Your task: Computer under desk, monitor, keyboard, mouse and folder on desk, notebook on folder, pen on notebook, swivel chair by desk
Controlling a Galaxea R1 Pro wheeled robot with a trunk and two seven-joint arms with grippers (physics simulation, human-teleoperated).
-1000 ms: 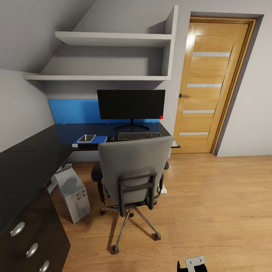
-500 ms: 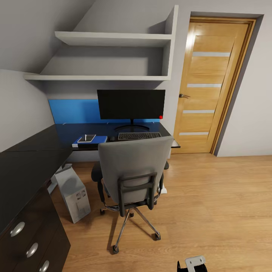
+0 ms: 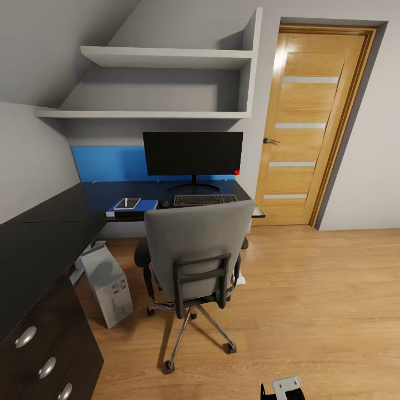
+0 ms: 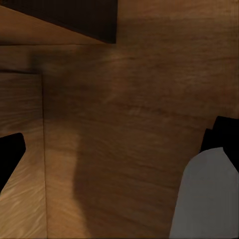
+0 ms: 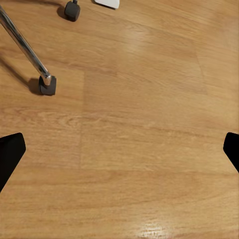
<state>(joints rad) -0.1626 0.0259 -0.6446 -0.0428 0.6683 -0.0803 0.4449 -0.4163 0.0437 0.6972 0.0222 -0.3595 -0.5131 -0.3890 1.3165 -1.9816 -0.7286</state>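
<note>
Swivel chair (image 3: pixel 194 261) parked against desk (image 3: pixel 50 222); keyboard (image 3: pixel 204 199), monitor (image 3: pixel 193 153) seen on top. Both grippers spread wide over wooden floor (image 5: pixel 144 129).

— What does the robot's own body look like here?
— A white bracket on a black part (image 3: pixel 283 387) in the head view. Each wrist view shows black fingertips (image 5: pixel 11 152); the left one adds a pale grey panel (image 4: pixel 204 196).

Your reach to the desk (image 3: pixel 94 194) is blocked by the swivel chair (image 3: pixel 197 250); open floor (image 3: pixel 322 300) lies to its right.
</note>
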